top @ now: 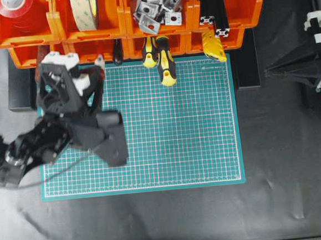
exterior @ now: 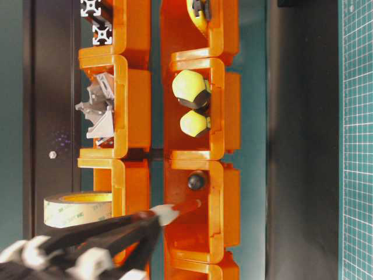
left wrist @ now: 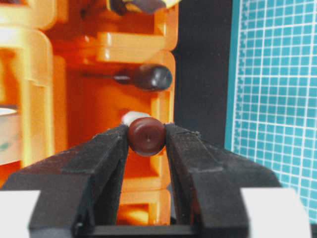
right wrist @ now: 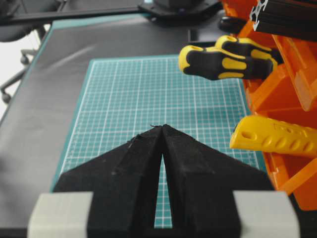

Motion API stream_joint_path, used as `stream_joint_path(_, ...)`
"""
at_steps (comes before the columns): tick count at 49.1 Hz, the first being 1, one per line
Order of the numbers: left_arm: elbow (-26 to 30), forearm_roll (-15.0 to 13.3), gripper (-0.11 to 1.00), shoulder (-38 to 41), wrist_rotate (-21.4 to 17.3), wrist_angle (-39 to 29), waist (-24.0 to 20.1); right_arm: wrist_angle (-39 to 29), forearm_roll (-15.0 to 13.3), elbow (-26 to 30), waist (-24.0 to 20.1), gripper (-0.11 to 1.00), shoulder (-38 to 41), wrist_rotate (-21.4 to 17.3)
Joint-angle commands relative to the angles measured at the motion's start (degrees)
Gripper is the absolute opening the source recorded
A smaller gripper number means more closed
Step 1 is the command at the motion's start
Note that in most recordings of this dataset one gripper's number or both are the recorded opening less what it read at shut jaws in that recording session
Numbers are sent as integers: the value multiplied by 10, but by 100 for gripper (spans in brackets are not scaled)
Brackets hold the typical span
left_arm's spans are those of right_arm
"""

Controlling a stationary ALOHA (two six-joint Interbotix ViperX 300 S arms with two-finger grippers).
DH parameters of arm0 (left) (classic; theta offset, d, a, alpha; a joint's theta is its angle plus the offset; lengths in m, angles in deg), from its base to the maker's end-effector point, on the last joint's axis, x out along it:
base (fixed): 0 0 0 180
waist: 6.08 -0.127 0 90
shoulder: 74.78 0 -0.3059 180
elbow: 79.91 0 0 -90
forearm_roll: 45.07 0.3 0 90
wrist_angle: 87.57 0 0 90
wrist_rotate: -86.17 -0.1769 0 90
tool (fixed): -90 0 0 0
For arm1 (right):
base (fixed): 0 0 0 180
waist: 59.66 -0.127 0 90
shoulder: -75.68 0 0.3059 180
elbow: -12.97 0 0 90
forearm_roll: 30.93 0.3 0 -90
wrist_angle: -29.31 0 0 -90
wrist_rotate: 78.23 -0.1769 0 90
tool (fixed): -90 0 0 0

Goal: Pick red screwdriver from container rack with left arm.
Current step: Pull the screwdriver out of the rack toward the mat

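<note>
The red screwdriver's rounded dark-red end (left wrist: 146, 136) sits pinched between my left gripper's (left wrist: 146, 133) two black fingers, with its white band just behind. It points into a lower bin of the orange container rack (left wrist: 99, 44). In the table-level view the left gripper (exterior: 152, 218) holds the red end by the white band, and the other red part (exterior: 187, 205) reaches into the rack (exterior: 224, 116). From overhead the left gripper (top: 97, 68) is at the rack's lower row (top: 88, 49). My right gripper (right wrist: 162, 127) is shut and empty, off at the right (top: 269, 69).
A black-handled tool (left wrist: 143, 77) lies in the same bin, beside the screwdriver. Two yellow-and-black screwdrivers (top: 166, 64) and a yellow handle (top: 214, 45) stick out of neighbouring bins over the green cutting mat (top: 178, 130). Tape rolls (top: 83, 9) and metal brackets (top: 157, 3) fill the upper bins.
</note>
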Motion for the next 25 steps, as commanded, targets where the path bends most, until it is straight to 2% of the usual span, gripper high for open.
stream_joint_path(1,43,3,25,-14,-18,-17,26,2,-1,9,0,1,0,-1)
stream_joint_path(14,122,3,25,-44,-59,-66,109,-5,-1,15,0,1,-14,-4)
stream_joint_path(25,134,2,25,-55,-59,-153,211,-5,1,20,0,1,-21,-10)
